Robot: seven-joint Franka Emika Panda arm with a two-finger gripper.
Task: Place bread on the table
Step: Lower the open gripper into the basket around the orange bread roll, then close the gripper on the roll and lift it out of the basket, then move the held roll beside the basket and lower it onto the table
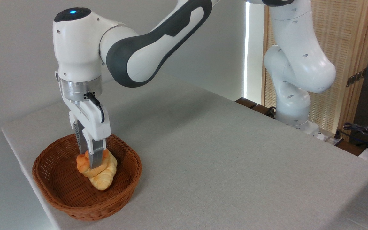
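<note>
Glossy white plastic arm (158,35), matt woven cloth table (222,153), rough brown wicker basket (56,191), ridged metal fingers (96,156).

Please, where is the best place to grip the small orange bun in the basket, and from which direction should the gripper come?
From straight above. The bread lies low inside the wicker basket, whose wall blocks a sideways approach, and the paler loaf presses against its right side. Probably best across its rounded middle, one finger behind and one in front, as the gripper stands now.
</note>
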